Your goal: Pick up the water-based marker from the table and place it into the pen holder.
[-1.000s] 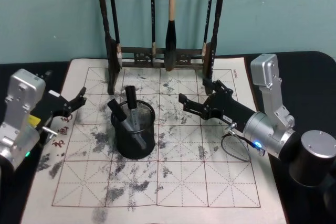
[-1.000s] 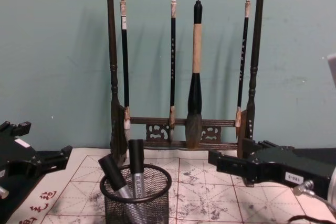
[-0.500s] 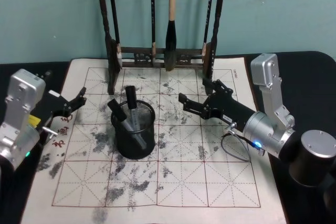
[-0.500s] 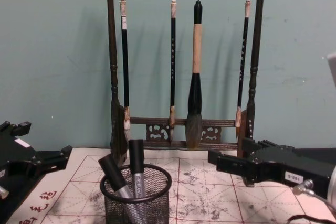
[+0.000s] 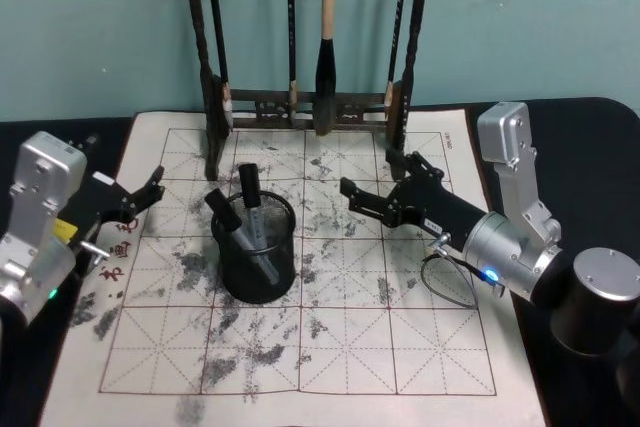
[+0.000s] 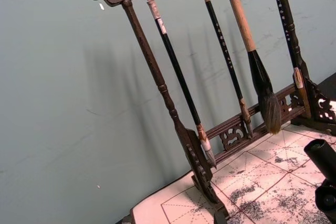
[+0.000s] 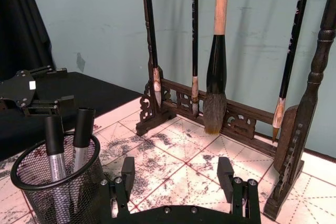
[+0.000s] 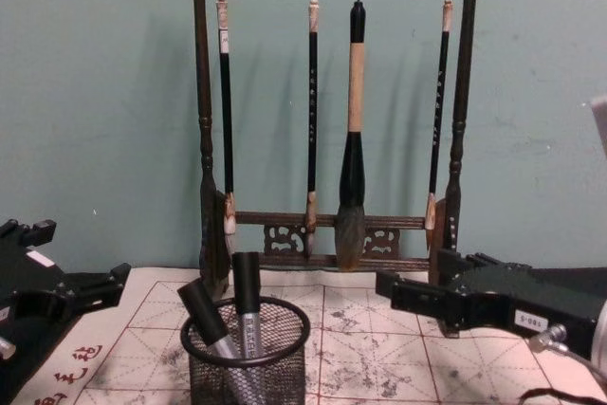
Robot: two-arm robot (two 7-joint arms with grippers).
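The pen holder [image 5: 256, 258] is a small round black wire-mesh cup with a solid black rim. It stands upright on the white, red-gridded, ink-smudged mat, left of centre on the dark surface [image 5: 590, 137]. Two water-based markers [image 5: 253, 209] stand inside it, each with a black cap uppermost and a grey barrel visible through the mesh. One marker leans toward the left; the other stands nearly upright just beside it on the right. Both caps project above the rim. In the chest view the holder [image 8: 247, 367] appears at the near edge.
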